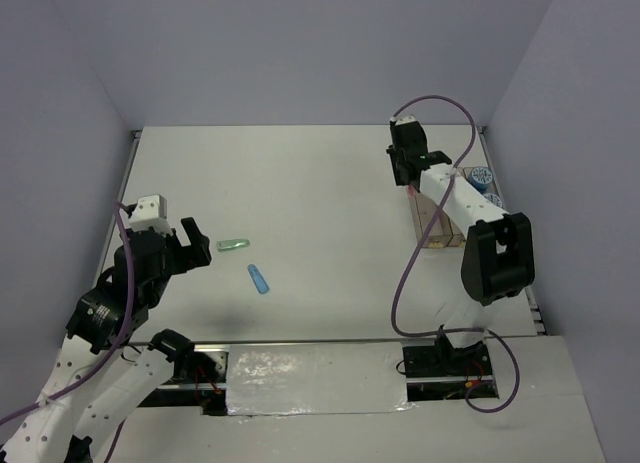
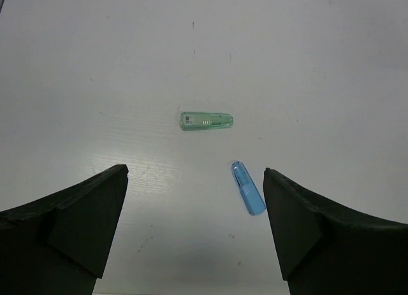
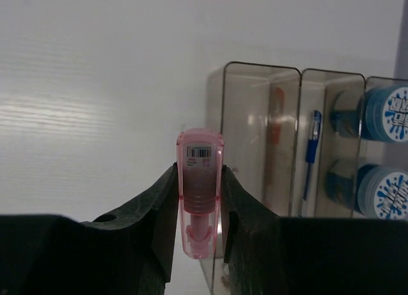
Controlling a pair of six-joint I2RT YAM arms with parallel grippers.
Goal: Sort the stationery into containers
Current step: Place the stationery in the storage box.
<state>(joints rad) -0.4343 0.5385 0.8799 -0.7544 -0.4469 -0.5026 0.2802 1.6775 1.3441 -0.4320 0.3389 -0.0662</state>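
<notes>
Left gripper (image 2: 194,174) spread wide, empty; right gripper (image 1: 410,175) clamped on pink piece (image 3: 200,180).
On the left half of the table (image 1: 320,183), green piece (image 2: 206,121) and blue piece (image 2: 248,188) lie apart, just ahead of the left fingers. At right, pink piece is held upright beside the leftmost wall of the bins (image 3: 261,69). Red pen (image 3: 275,139) lies in the left bin, blue pen (image 3: 312,148) in the middle, two rolls (image 3: 386,113) in the right.

pink piece (image 3: 200,193), green piece (image 2: 206,121), blue piece (image 2: 248,188)

White table (image 1: 320,183); lilac walls (image 1: 300,43) on three sides; glossy strip (image 1: 310,368) along near edge.
</notes>
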